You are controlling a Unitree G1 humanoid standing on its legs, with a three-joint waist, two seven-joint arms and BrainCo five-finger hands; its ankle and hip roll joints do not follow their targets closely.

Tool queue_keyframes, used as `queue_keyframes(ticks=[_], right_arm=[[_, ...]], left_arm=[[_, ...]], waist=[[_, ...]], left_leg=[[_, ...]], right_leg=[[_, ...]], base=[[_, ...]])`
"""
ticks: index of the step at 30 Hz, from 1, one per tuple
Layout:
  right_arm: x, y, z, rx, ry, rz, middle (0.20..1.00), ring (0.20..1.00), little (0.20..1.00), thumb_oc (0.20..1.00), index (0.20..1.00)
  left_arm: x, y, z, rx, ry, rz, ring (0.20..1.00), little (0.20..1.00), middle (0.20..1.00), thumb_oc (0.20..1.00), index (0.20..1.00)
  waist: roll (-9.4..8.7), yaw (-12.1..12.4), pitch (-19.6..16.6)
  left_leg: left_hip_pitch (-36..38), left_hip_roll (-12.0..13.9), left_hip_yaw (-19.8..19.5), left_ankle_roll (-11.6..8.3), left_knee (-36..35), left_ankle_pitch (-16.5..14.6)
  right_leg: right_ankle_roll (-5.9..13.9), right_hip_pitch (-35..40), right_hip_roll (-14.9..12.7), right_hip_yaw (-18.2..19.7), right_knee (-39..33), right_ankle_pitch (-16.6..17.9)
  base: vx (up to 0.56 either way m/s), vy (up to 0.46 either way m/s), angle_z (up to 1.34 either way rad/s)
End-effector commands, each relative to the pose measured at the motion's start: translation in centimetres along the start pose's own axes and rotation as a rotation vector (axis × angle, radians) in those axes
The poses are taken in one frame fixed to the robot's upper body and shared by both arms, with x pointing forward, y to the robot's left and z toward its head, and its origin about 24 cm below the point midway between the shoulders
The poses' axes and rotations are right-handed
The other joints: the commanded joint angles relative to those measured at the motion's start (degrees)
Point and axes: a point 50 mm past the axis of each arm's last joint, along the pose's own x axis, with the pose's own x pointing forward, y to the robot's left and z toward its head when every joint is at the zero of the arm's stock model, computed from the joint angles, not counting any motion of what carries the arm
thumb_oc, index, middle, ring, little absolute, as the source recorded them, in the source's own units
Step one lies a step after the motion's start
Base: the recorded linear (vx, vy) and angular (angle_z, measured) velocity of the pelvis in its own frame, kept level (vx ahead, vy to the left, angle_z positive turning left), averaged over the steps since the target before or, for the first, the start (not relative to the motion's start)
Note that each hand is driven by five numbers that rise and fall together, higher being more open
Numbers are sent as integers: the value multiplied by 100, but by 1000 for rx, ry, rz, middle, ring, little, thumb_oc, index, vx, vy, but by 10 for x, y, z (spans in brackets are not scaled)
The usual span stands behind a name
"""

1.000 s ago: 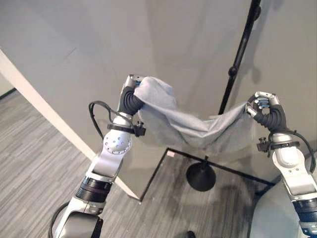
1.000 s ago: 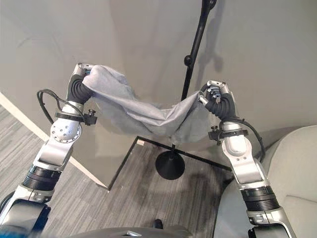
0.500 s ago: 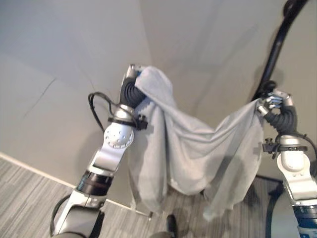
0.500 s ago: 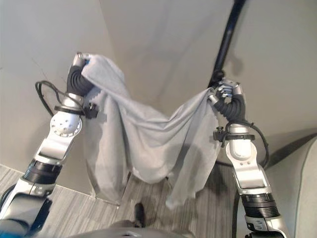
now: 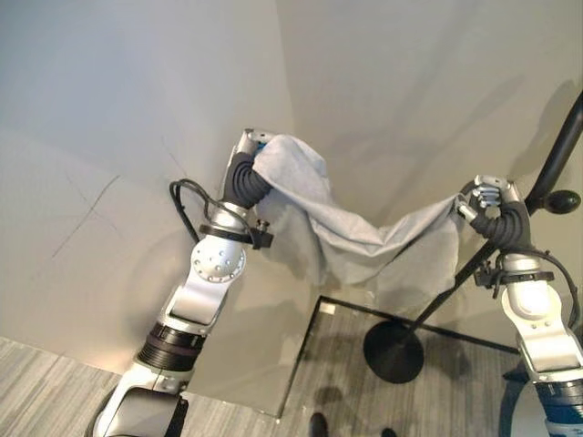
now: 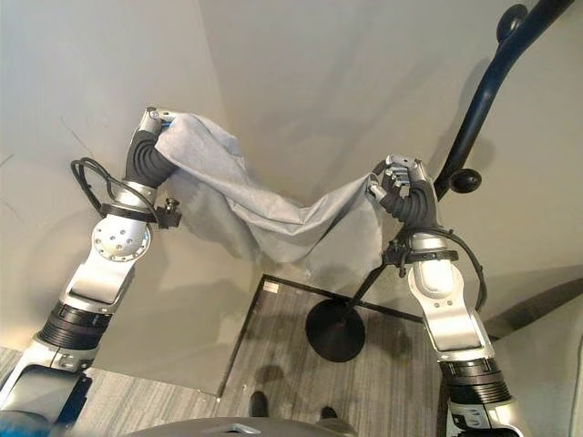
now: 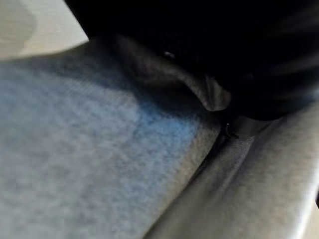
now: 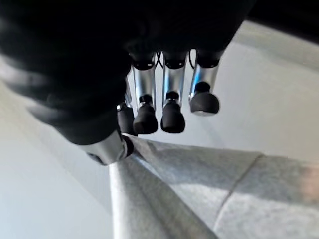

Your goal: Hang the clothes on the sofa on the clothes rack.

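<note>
A grey garment point(image 5: 351, 238) sags in the air between my two raised hands. Its left end is draped over my left hand point(image 5: 245, 142), whose fingers are hidden under the cloth; the left wrist view has grey fabric point(image 7: 75, 149) right against the hand. My right hand point(image 5: 485, 195) is shut on the garment's other end, and in the right wrist view the curled fingers point(image 8: 172, 117) and thumb pinch a corner of cloth point(image 8: 209, 189). The black clothes rack's pole point(image 6: 481, 105) rises just right of my right hand, with a knob point(image 5: 564, 201) and a round base point(image 5: 393, 351).
Plain pale walls meet in a corner behind the garment. Below lies grey plank floor with a dark-edged panel point(image 5: 310, 332) under the rack's base. A pale sofa edge point(image 6: 556, 364) shows at the lower right.
The camera has shifted, so the rack pole now shows further right. The garment, which hung long and loose half a second ago, is drawn up between my hands. Both hands keep their hold.
</note>
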Motion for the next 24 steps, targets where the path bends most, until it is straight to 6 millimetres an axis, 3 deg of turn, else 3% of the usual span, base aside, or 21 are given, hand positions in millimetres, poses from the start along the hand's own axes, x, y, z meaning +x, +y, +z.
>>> queue_keyframes(ticks=[1,24], right_arm=[[13,-16,14,-9,-98,-97,200,200,200,200,200],[9,-9,12,20,-85,-54,200,200,200,200,200]], left_arm=[[9,22,11,56,-89,55,200,200,200,200,200],[10,24,10,77,-90,48,200,200,200,200,200]], waist=[[-111,157,-429],[-151,65,-312]], left_leg=[[512,384,364,-374,68,-707],[549,231,453,-216,68,-782]], right_leg=[[318,-281,-391,-35,86,301],[458,-539,-538,103,349,431]], base=[[-4,11,-9],[-13,23,-4]])
